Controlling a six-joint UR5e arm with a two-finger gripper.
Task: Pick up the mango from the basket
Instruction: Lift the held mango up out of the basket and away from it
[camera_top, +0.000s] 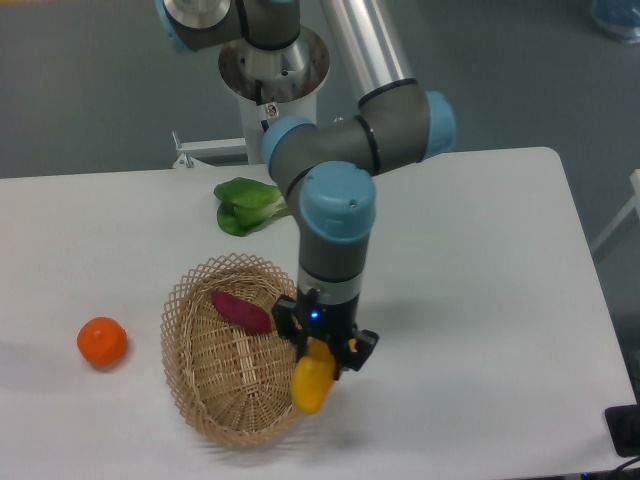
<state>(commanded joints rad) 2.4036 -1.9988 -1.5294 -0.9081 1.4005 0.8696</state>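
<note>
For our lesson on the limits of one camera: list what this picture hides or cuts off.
1. End effector: the wrist above hides its fingers, so how they meet the mango is unseen.
2. Mango's top: tucked under the end effector.
3. Basket: the mango and wrist cover its right rim.
4. Leafy green: the arm hides its right end.
5. Arm's upper part: cut by the top edge.

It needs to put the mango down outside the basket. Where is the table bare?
Widest: right of the gripper holding the mango, out to the table edge. Also between the orange and the greens. Crowded: the basket with the sweet potato.
</note>
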